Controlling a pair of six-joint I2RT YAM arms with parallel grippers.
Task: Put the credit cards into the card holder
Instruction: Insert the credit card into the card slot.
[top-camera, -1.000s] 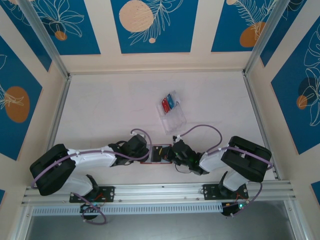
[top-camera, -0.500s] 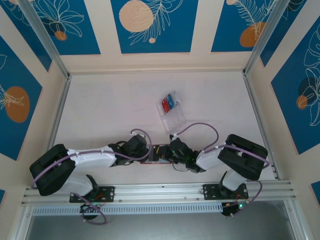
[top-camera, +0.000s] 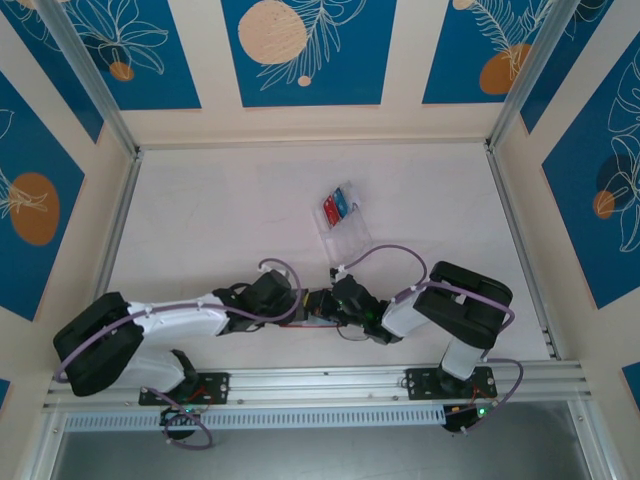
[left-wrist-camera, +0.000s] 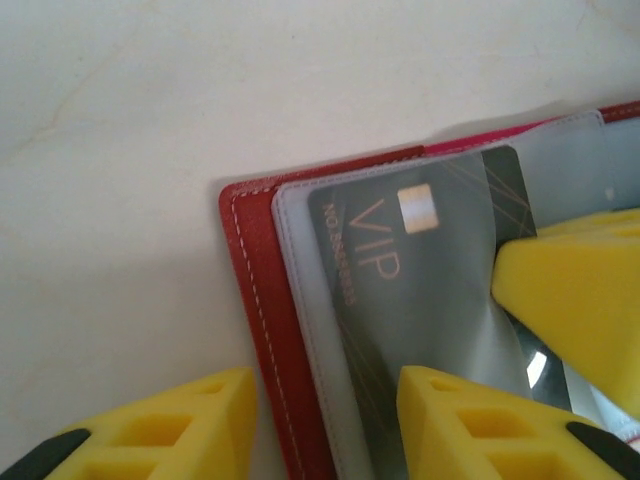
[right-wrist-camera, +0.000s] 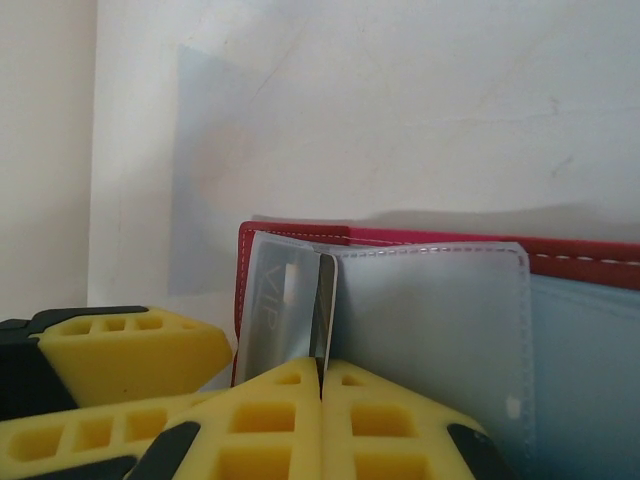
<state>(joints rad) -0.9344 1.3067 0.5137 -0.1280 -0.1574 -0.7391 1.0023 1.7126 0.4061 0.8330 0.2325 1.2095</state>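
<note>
- Spanning the cell floor: white table, w/ L arm and R arm both folded in toward its near-centre.
- Clear tray lies further back, well apart from the grippers. Its far end holds a red card and a blue card side by side.
- Card holder lies opened flat on the table betw. the two grippers. Red cover w/ white stitching, grey-blue inside.
- Clear sleeve sits inside the holder, near the cover's corner.
- L gripper: fingers spread apart, gripping nothing. One pad is over bare table just beside the cover's edge, the other over the sleeve.
- R gripper: yellow fingers pressed tight together, pinching the black card's near edge, which runs into the seam betw. them.
- Black card, gold "VIP" lettering and chip, is mostly under the sleeve plastic; in R wrist view that sleeve flap w/ the card stands lifted and tilted.
- Can't tell if the card is fully seated.
</note>
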